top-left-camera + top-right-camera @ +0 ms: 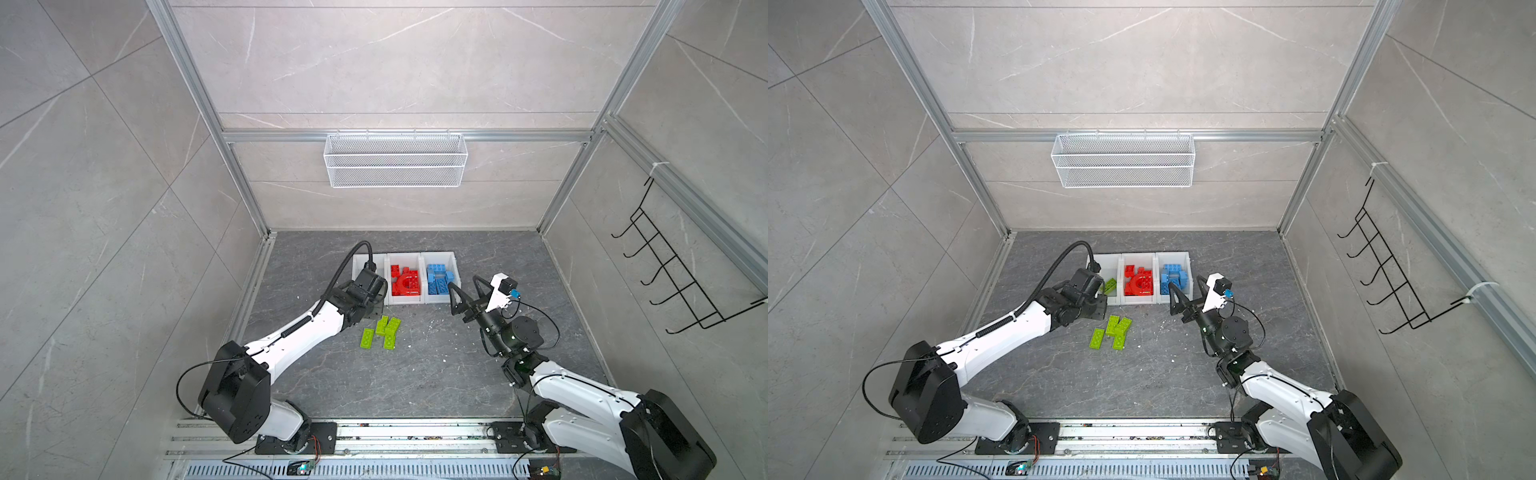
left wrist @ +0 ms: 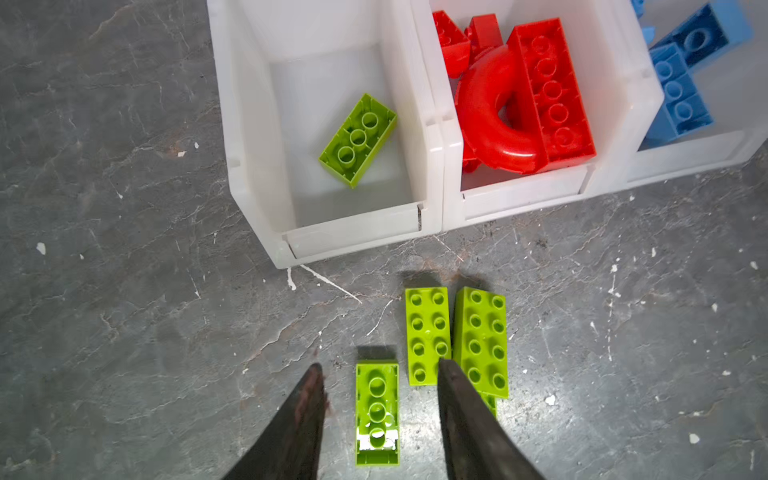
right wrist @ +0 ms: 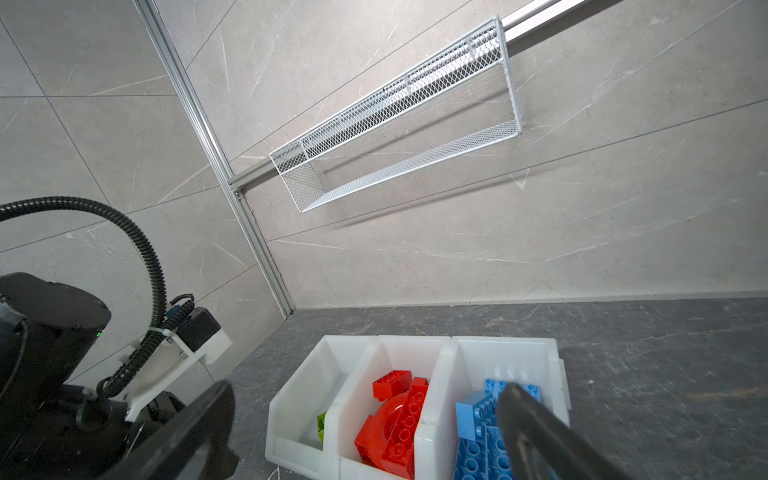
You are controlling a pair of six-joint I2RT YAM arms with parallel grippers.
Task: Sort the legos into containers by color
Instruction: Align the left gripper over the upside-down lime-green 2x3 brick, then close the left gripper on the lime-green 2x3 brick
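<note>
- The left end effector hangs over the dark stone-look surface, just in front of the bins. Its two dark fingers stand moderately apart and grip nothing.
- Under the gap between them lies an upside-down green brick, touching neither finger.
- Just beside it is a studs-up green brick.
- Next to that is a tilted green brick, which rests on a mostly hidden fourth green brick.
- Three white bins stand touching in a row toward the back of the surface.
- The left bin holds a single binned green brick, hollow side up.
- The middle bin holds the red bricks and a red arch piece.
- The right bin holds the blue bricks.
- The right end effector hovers near the front corner of the right bin, spread wide and empty.
</note>
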